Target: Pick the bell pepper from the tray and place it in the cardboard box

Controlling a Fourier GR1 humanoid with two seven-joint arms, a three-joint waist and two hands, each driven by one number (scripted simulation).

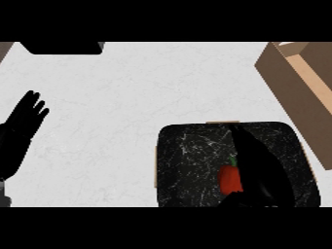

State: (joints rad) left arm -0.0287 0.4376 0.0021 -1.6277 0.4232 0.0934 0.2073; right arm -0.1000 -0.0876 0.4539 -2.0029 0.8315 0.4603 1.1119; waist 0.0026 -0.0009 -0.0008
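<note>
Red bell pepper point(230, 178), green stem

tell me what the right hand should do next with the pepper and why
Probably curl the fingers round the pepper before any lifting. The right hand is stretched over the tray with its fingers straight, close against the pepper's right side but not wrapped round it. The pepper lies on the tray, and the box waits off to the right.
</note>
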